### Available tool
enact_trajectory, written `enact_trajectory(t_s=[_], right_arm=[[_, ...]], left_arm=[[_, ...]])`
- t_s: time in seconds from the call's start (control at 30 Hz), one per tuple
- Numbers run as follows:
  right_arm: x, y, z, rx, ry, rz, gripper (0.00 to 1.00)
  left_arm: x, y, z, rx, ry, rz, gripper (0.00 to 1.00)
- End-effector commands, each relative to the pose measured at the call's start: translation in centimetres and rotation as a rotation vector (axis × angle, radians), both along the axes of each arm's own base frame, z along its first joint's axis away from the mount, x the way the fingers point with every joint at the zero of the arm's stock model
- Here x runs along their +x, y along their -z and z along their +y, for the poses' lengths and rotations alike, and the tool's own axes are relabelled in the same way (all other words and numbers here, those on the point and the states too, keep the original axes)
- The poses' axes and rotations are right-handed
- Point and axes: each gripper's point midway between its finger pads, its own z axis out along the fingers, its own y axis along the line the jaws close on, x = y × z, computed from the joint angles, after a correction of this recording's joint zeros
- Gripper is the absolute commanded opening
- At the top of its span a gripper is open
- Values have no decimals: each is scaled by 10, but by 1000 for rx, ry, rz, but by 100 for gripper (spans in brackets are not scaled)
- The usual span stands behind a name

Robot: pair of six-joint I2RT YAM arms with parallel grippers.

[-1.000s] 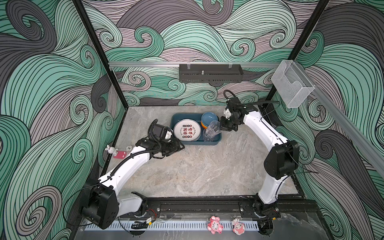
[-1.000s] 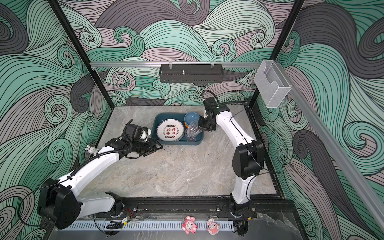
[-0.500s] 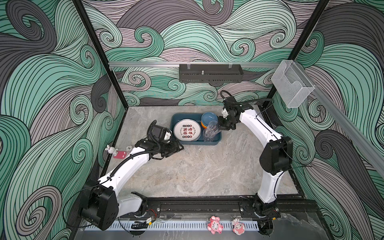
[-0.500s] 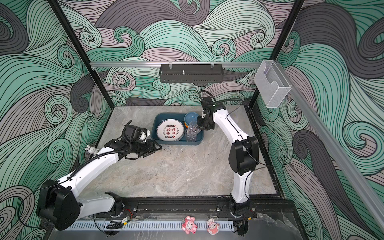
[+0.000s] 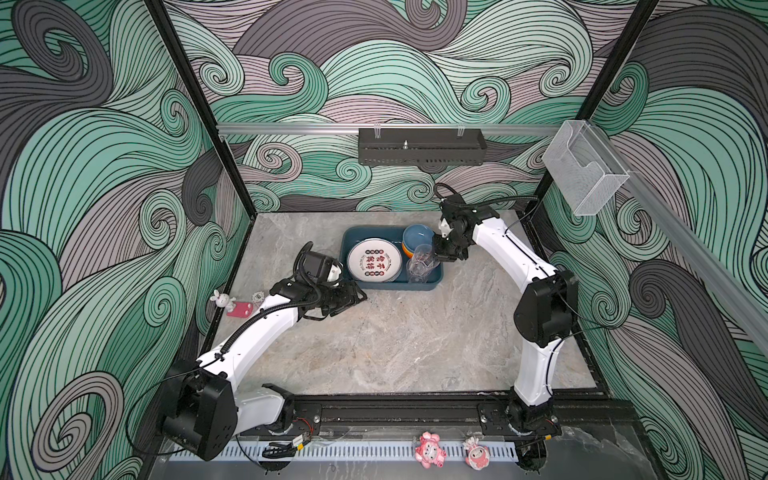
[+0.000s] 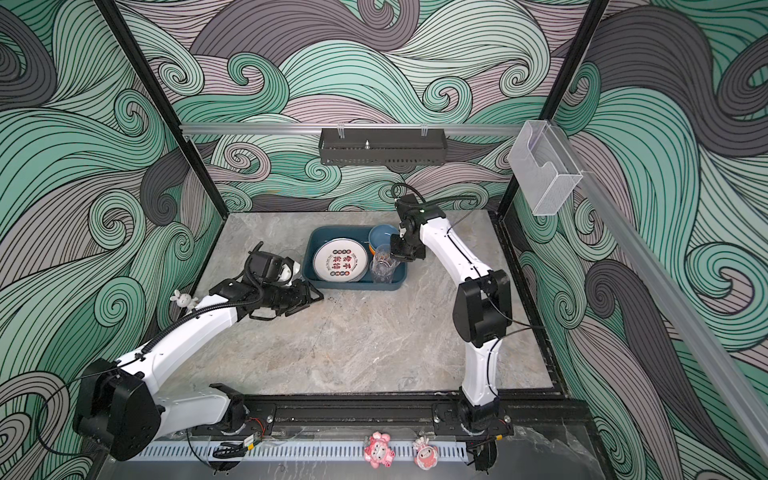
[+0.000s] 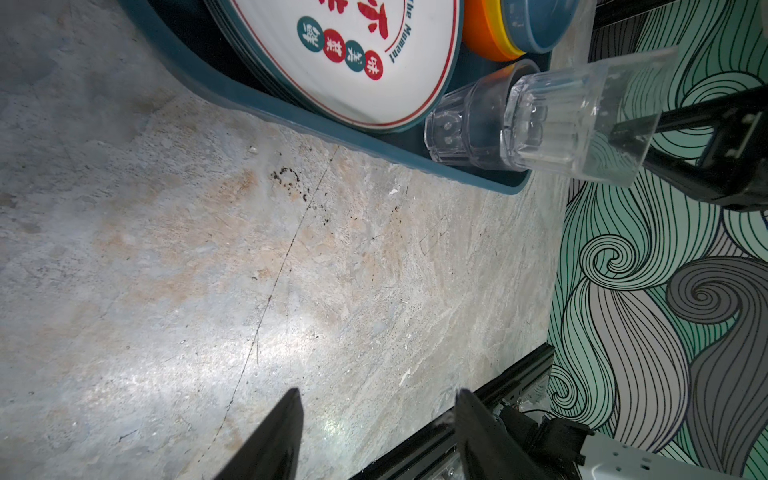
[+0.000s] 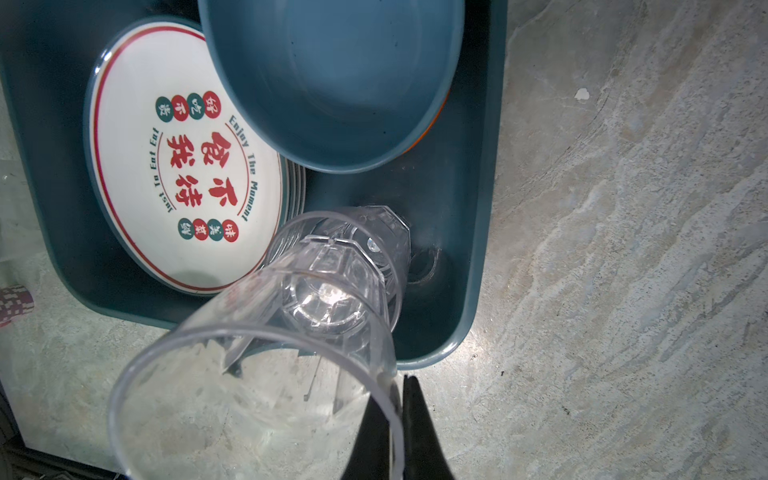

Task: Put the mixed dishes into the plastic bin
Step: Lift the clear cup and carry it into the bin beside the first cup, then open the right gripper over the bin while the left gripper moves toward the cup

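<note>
Right elbow [image 5: 544,307] swung inward; right pincer [image 8: 392,401] pinches rim of tumbler [image 8: 257,374] in bin [image 8: 482,199].

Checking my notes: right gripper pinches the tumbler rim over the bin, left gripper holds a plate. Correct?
No: the left gripper holds nothing; the left wrist view shows its jaws open above the table. The right gripper does pinch the tumbler rim over the bin.

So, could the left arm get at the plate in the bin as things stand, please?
Probably yes. Its open jaws hang just outside the bin on the plate's side, and the plate's top is bare. The right jaws grip a tumbler at the bin's other end, clear of that path.
</note>
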Motion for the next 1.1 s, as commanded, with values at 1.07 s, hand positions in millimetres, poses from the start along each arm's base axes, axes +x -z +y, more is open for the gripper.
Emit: enact_trajectory(t_s=[1.07], right_arm=[[1,-25,16,-65,-62,-69,24]], left_arm=[[1,-5,11,10,-43,0,61]])
